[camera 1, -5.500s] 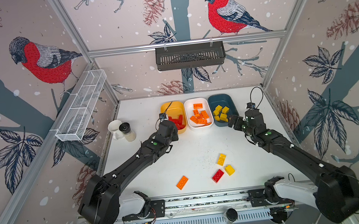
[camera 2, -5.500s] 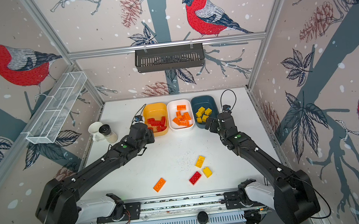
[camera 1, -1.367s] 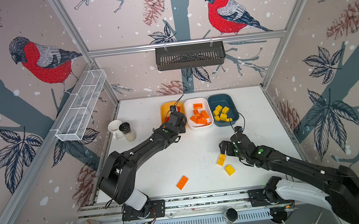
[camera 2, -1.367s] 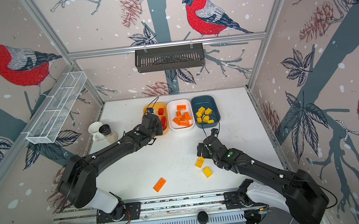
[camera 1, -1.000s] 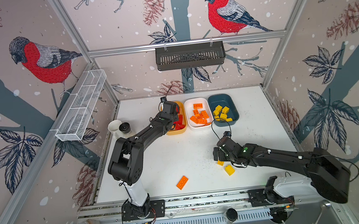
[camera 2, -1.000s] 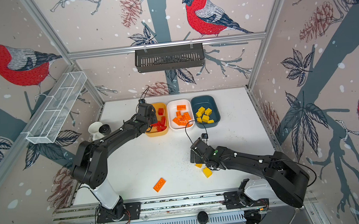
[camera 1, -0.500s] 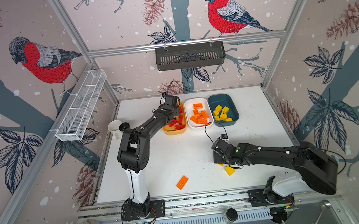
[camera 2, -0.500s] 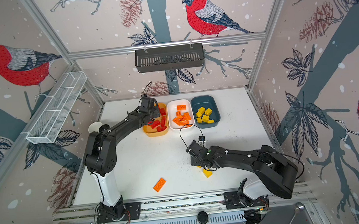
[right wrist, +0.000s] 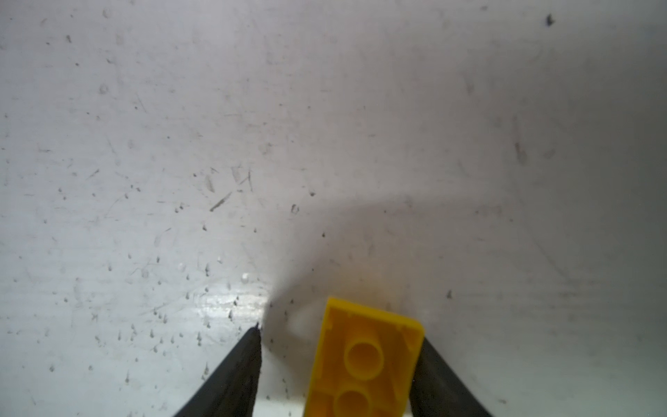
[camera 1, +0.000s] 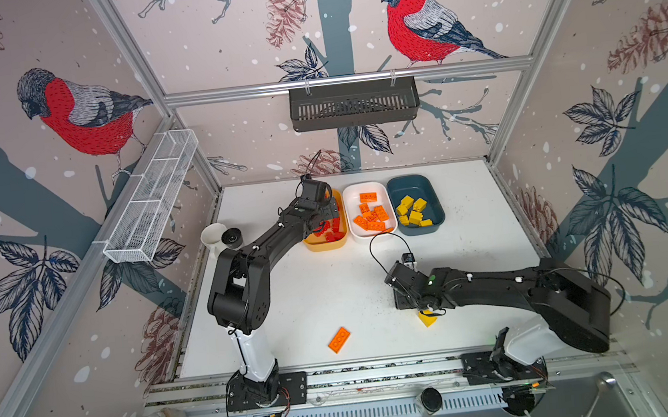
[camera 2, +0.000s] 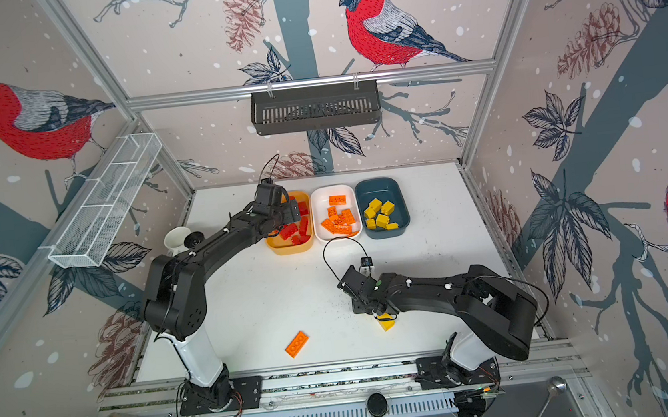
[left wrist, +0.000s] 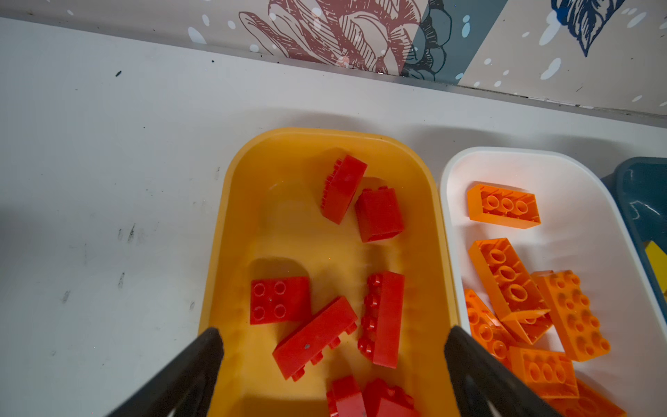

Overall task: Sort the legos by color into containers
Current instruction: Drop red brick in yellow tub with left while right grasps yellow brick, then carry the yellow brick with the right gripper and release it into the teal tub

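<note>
Lying nearest the front rail, flat on the white table, studs up and well apart from both arms: a loose orange brick. Sitting a little farther in and to the right, partly hidden under the right arm in both top views: a yellow brick. Reaching down over another yellow brick just farther in, the right gripper, fingers straddling that brick without clamping it. In the right wrist view, one finger pressing against a side of the brick, the other standing apart, with a strip of bare table showing between. Turning a face with round hollows toward that wrist camera.

Stretching toward the back of the table, the left arm, ending with the left gripper hanging over the yellow-orange tub, fingers spread wide and holding nothing. Resting loose in that tub, the red bricks, some lying on their sides. Standing just beside it to the right, the white tub, holding the orange bricks in a heap. Next in line, the teal tub, holding the yellow bricks. Lining up in a row near the back wall, all three tubs.

Standing off at the left edge of the table, a white cup. Hanging farthest back, on the rail above, a black basket.
</note>
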Controlling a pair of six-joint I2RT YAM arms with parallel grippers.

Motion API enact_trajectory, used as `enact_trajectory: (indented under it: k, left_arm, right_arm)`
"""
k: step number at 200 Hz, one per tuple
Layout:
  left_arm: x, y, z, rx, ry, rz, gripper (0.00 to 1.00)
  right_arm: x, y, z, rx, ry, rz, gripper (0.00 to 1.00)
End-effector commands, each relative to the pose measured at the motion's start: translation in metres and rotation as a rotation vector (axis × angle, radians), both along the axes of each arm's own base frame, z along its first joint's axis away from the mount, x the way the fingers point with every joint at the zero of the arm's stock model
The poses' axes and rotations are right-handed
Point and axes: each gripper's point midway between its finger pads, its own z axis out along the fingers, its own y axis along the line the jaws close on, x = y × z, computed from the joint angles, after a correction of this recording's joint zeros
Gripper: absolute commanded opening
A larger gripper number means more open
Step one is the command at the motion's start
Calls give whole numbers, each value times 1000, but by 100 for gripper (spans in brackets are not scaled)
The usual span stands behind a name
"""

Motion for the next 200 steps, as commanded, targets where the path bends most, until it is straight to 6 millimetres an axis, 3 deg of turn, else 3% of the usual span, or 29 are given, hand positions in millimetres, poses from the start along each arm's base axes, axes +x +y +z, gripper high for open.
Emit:
enact_trajectory:
  k: [1,51,81,119,152,200]
  left_arm:
    - [-1,-1,6,-11,-16,-16,96]
    - [-10,0,8,-24,-11,-20,97]
    - [-16,-2,8,-57,0,-23,96]
    - [-31,-33,14,-218,-18,-112,97]
    - [-42,-38,25,-256,-31,-115,97]
    - [-75,-77,41,-293,-20,-304,97]
  right_arm:
    - [1,5,-3,-21,0,34,56]
    - [8,5,-3,-73,-19,72,38]
    - [20,16,7,-58,-75,147,28]
    - [46,18,26,-56,-140,152,23]
    - [69,19,61,19,-239,150,22]
    - [123,-9,116,141,-405,85,22]
